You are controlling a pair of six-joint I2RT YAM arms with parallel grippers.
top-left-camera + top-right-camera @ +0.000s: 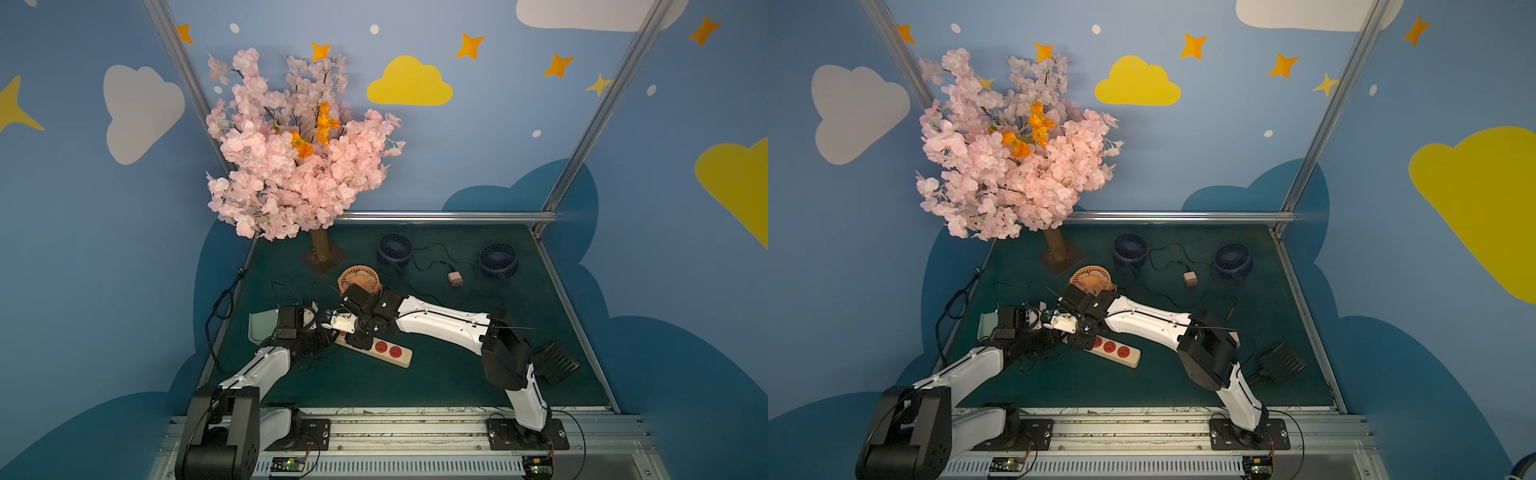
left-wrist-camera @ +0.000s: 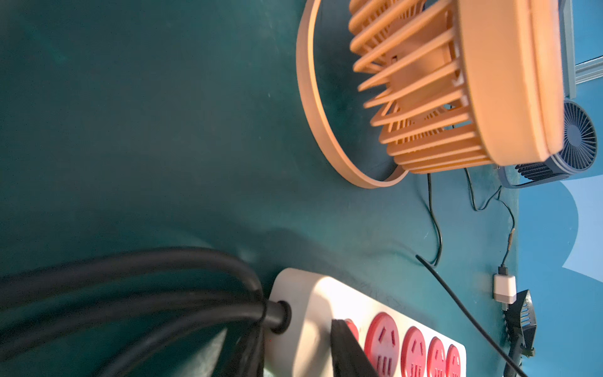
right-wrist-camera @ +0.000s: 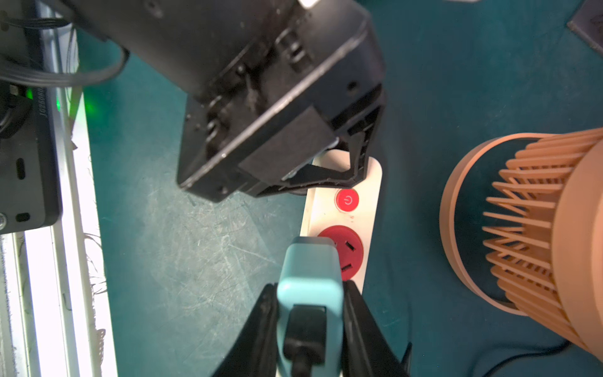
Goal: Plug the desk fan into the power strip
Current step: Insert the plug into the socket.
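**Teal plug off-centre over the first socket: jam risk**

Risks, going left to right.

- **Left side:** The left gripper brackets the cord end of the power strip. Its jaws are narrow, with a finger near each long edge, but I can't tell if they actually pinch it. If that hold is loose, a push from the plug would likely slide or swivel the strip on the green mat. The stiff black cord bunched behind it would help it move.
- **Middle:** The plug is clamped in the right gripper, with a black cable out the back. It covers only one side of the red socket next to the round button. The pins are hidden, so pressed straight down they probably miss the slots. A skewed push could also twist the plug in the grip.
- **Behind the arms:** The orange fan stands near the strip. A taut cable could tug it, though I can't trace which cable is its own.

Where things lie: the strip is flat on the mat, angled between the arms. Its button end sits between the left jaws, and the first socket is just past them. The plug is inside the right jaws, over the strip. I can't tell whether it touches.
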